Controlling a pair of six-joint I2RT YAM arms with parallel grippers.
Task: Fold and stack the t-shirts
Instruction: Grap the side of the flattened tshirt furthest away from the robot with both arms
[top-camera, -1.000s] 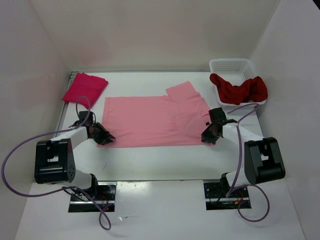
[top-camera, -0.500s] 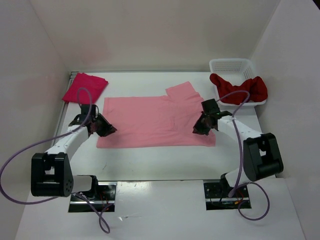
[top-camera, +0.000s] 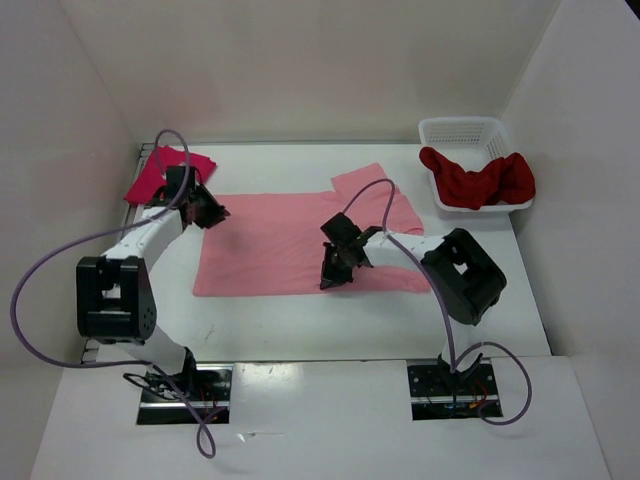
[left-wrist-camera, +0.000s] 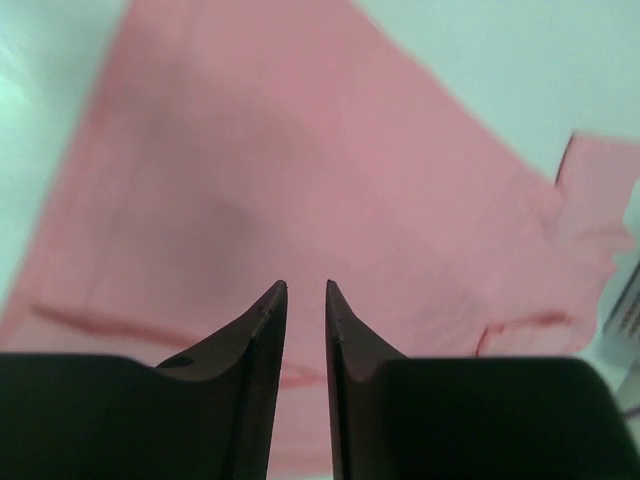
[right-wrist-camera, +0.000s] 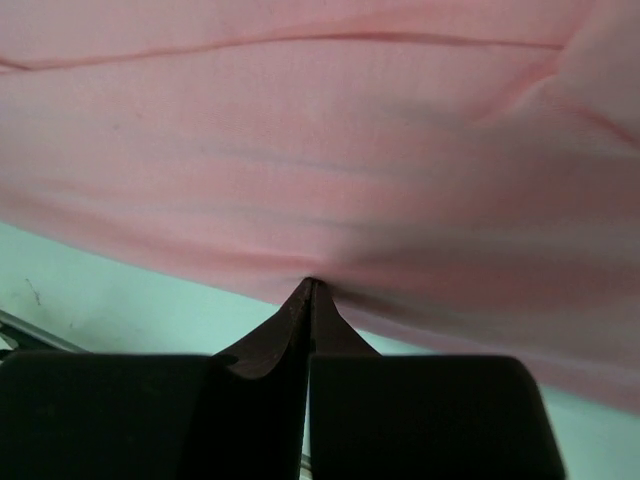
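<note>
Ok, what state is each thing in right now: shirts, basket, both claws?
light pink shirt: spread flat on the table, unfolded.
crimson shirt: folded, at the far left corner.
dark red shirt: crumpled, draped over the basket's rim.
basket: upright, holding the dark red shirt.
left claw: slightly open, empty, over the light pink shirt.
right claw: shut, pinching the light pink shirt's edge.

Top cam: bright, even overhead light, walls (top-camera: 300, 70) a dull grey, only soft short shadows on the table (top-camera: 300, 320), edges look straight. Left wrist cam: soft all over, shirt (left-wrist-camera: 300, 150) blurred, my left fingers (left-wrist-camera: 255, 350) are flat dark silhouettes, table has a teal cast. Right wrist cam: shirt defocused, folds faint; my right fingers (right-wrist-camera: 290, 330) near black, no detail; dim shadow under the hem at the tips.
</note>
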